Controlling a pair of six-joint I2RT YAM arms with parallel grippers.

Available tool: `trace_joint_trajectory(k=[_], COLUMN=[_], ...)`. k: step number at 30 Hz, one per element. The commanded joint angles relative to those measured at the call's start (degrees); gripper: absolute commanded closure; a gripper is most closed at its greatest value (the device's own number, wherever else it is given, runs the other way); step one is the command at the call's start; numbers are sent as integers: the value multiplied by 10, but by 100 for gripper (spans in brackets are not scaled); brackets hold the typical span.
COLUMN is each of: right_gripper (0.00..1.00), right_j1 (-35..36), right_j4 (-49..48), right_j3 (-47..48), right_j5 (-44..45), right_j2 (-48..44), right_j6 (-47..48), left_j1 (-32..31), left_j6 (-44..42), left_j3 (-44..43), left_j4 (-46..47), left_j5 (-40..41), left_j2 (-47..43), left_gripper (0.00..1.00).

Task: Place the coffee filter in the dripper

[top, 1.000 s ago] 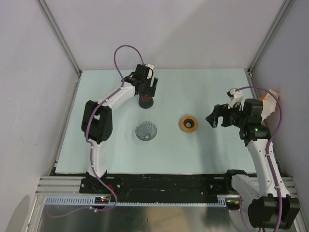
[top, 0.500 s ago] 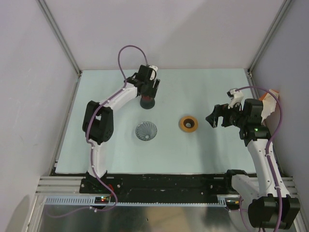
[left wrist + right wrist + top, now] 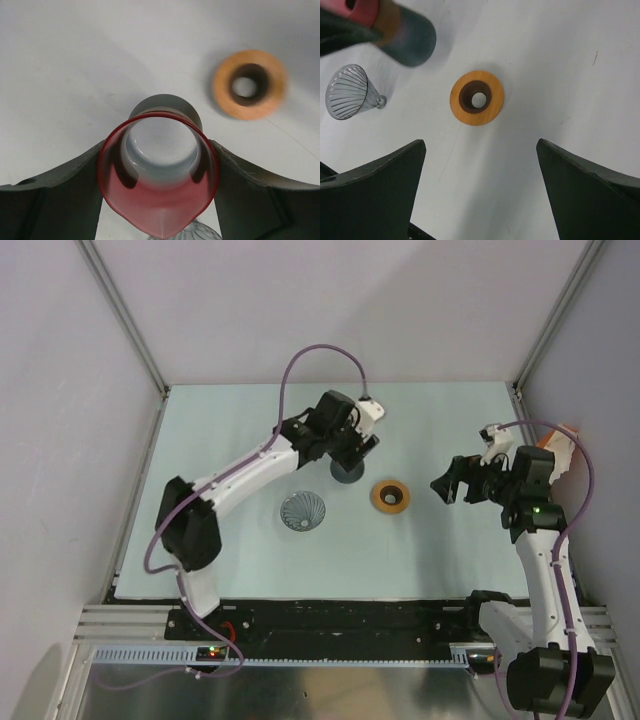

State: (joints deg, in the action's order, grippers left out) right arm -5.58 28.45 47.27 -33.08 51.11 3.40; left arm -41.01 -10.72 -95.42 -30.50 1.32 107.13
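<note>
The pale table [image 3: 440, 550] filled the middle of the top view. Grey panels closed it in on the left, far and right sides, and a dark strip ran along its near edge.

The left arm [image 3: 245, 465] reached diagonally across to the middle of the far half. The right arm [image 3: 545, 550] stood up along the right edge, close to the side panel.

The left gripper [image 3: 159, 150] was clamped on the dark cup [image 3: 158, 172], with a finger pressed against each side of its red rim. The left wrist camera looked straight down the cup's mouth. In the right wrist view the cup was blurred and tilted.

The right gripper [image 3: 481, 145] had its fingers spread wide with nothing between them, hanging above bare table just right of the orange ring [image 3: 390, 497].

The dripper [image 3: 302, 510] sat on the table left of centre, nearer than the cup and well apart from the ring. It was clear and grey-tinted, with fine spiral ribs running into its centre. From the right wrist it showed as a cone, wide at the left and narrowing to a small tip at the right. It stood upright. Bare surface surrounded it, widest toward the near and left edges.

The ring, orange with a dark centre, lay flat to the dripper's right.
</note>
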Motion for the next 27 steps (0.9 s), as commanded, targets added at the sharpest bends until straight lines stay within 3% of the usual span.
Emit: trace_joint_trajectory(k=[1,7,16,27], right_gripper=[0,0,0,0], right_j1=[-30,-74,-96,-97], right_j4=[5,12,17,19], right_j3=[26,31,34,34], right_j5=[-47,-110,-132,-137], right_j2=[-1,3,11,19], right_j6=[-13,-21,-22,-18], left_j1=[-45,-77,-122,-127], left_j6=[-71,-105,-173,-199], left_j3=[30,74,133,146], left_j4=[5,-16,-42,-42], left_j5=[-116,-213,-198,-191], left_j2=[-107,-152,-153,-106], left_gripper=[31,30,29,28])
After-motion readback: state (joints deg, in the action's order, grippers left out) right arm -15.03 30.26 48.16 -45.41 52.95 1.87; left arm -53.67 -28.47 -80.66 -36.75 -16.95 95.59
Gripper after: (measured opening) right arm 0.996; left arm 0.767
